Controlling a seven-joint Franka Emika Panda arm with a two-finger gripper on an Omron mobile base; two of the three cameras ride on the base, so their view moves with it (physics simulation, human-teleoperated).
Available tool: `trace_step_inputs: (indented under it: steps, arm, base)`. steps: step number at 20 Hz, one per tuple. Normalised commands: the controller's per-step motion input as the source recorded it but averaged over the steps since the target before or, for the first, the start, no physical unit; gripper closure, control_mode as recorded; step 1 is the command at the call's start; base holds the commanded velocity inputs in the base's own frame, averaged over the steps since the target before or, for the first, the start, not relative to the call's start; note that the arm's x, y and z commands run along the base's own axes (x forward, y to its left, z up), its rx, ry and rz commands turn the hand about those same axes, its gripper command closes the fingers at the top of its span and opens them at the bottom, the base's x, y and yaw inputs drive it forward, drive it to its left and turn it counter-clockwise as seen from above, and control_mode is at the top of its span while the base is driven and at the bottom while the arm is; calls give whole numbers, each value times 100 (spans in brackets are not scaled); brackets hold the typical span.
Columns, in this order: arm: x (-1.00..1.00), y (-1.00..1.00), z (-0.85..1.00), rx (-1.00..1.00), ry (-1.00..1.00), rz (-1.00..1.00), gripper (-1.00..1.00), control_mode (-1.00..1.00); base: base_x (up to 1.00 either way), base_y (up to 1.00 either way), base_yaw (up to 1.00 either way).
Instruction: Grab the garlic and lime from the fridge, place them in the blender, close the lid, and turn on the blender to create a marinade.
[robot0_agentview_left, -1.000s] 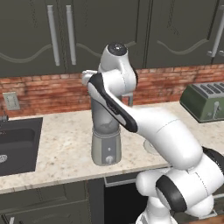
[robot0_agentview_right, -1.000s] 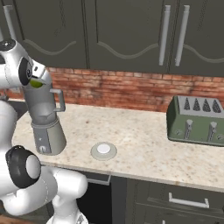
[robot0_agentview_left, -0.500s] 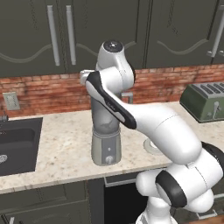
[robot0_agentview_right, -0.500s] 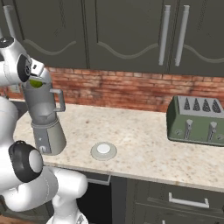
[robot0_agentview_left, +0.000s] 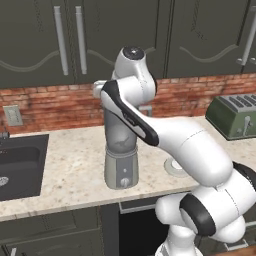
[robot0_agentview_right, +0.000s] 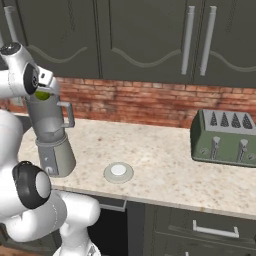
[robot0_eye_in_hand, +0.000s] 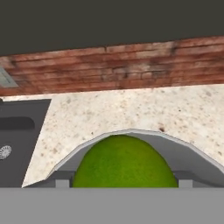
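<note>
Left base view: blender (robot0_agentview_left: 120, 152) upright on the speckled counter (robot0_agentview_left: 70, 165), between the dark sink (robot0_agentview_left: 17, 165) and the pale lid (robot0_agentview_left: 176, 166), which lies flat just right of the base; white arm bent over the jug's mouth, wrist hiding the rim; green toaster (robot0_agentview_left: 234, 116) far right against the brick wall (robot0_agentview_left: 45, 106). Right base view: gripper (robot0_agentview_right: 44, 92) poised right at the top of the jug, with the lime (robot0_agentview_right: 42, 94) showing as a green patch beneath the hand, level with the rim; finger spacing impossible to tell from here; lid resting apart from the blender base, toaster well to the right. Hand view: lime large and close, framed by the jug's curved grey rim; fingertips hidden, so clamped or released cannot be told.
</note>
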Motion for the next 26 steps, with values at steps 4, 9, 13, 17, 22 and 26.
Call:
trace_step_inputs:
  steps: [4,9,13,17,22,26]
  arm:
    - [56,0,-54,0,1,11,100,-100]
    - [38,-9,-10,0,-8,10,100,-100]
    - [4,-20,-17,0,0,12,100,-100]
    - [-52,-19,-53,0,0,14,100,-100]
    - [-49,-6,-56,0,3,13,100,-100]
    - [-6,0,-43,0,11,9,100,-100]
  base:
    - [0,0,0]
    - [0,0,0]
    - [0,0,0]
    - [0,0,0]
    - [0,0,0]
    - [0,0,0]
